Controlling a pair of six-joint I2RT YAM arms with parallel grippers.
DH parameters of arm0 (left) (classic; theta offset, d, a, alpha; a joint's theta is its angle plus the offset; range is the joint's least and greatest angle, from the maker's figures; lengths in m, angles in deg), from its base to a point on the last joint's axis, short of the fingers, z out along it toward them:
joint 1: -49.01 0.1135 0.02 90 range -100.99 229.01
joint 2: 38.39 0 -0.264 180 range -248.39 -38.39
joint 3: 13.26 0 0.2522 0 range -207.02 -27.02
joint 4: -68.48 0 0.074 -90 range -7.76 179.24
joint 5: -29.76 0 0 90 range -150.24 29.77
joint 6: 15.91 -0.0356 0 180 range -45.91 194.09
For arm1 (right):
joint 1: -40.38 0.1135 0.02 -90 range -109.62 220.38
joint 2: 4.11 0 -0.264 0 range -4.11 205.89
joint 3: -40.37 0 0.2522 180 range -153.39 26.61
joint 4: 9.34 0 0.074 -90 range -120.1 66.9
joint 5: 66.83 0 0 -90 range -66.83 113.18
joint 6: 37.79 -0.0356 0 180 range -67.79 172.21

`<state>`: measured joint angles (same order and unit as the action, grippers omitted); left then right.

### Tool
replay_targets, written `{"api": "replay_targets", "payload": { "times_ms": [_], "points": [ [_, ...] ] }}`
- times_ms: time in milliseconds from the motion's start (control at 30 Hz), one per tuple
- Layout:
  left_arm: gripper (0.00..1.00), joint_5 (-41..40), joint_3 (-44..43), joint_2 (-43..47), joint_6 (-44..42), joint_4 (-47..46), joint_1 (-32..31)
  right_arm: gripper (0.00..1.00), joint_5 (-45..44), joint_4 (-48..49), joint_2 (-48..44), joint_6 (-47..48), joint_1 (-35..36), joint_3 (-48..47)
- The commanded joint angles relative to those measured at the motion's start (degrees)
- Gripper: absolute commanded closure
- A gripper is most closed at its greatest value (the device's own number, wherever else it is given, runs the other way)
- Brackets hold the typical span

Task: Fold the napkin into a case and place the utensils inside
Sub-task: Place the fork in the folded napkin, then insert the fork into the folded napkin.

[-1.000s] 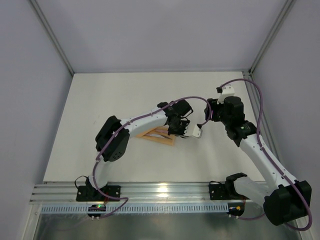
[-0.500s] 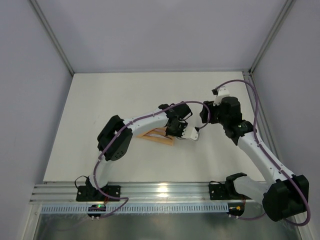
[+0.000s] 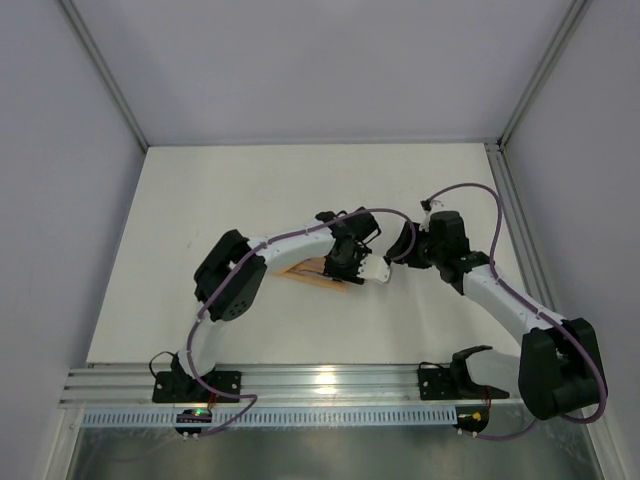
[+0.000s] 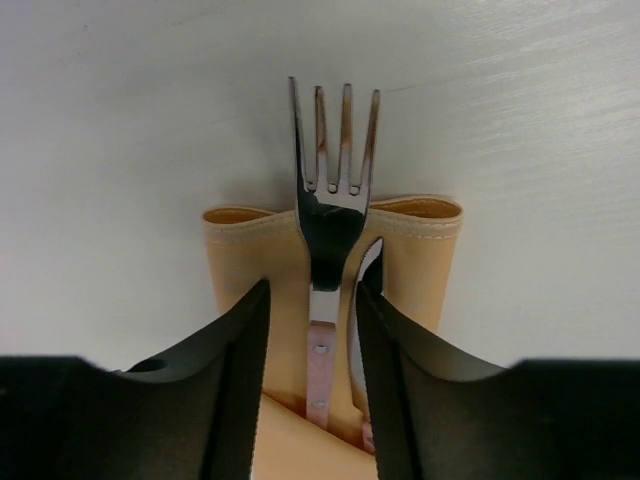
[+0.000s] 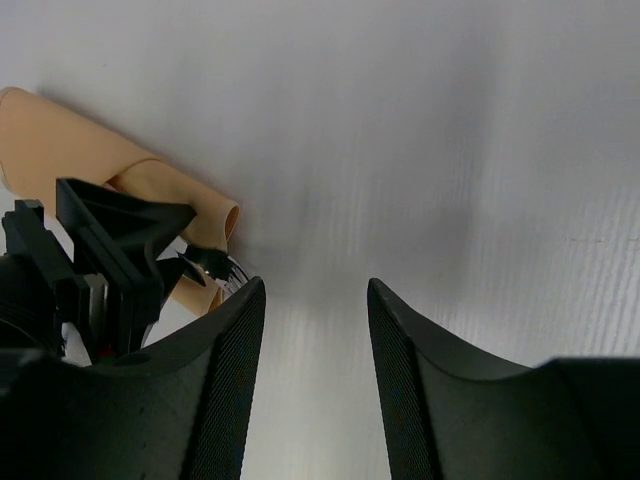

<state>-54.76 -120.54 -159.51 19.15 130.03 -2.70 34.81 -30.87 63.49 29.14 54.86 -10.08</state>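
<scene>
And the left end effector (image 4: pixel 312 300) is released, fingers (image 4: pixel 230 380) astride the fork (image 4: pixel 332 200); knife (image 4: pixel 368 262) just right of it, both in the case (image 4: pixel 235 270) below; right end effector (image 5: pixel 315 290) parted, empty, case off to its left.

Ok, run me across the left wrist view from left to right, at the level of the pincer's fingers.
One finger of the left pincer → fork → knife → the other finger. The case spans the lot, so it is left out.
</scene>
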Motion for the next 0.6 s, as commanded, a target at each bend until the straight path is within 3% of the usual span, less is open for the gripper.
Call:
{"api": "replay_targets", "payload": {
  "times_ms": [0, 100, 333, 433, 567],
  "points": [
    [0.48, 0.5, -2.28, 1.24, 4.4, -1.65, 0.81, 0.51, 4.53, 2.58, 1.14, -5.23, 0.28, 1.18],
    [0.42, 1.9, -2.9, 2.81, 5.89, -0.77, 0.81, 0.54, 5.93, 2.5, 1.23, -6.11, 0.29, 1.88],
    [0.42, 7.61, -3.43, 10.81, 12.47, 2.22, 3.09, 0.65, 11.74, 5.39, 1.49, -9.88, 0.55, 5.22],
    [0.49, 12.27, -3.78, 14.94, 19.23, 4.33, 6.69, 0.65, 12.09, 6.1, 0.7, -11.56, 1.42, 6.36],
    [0.68, 10.27, -1.85, 16.88, 32.92, 3.98, 20.63, 0.64, 12.09, 7.33, 1.75, -12.44, 3.44, 6.72]
  ]
}}
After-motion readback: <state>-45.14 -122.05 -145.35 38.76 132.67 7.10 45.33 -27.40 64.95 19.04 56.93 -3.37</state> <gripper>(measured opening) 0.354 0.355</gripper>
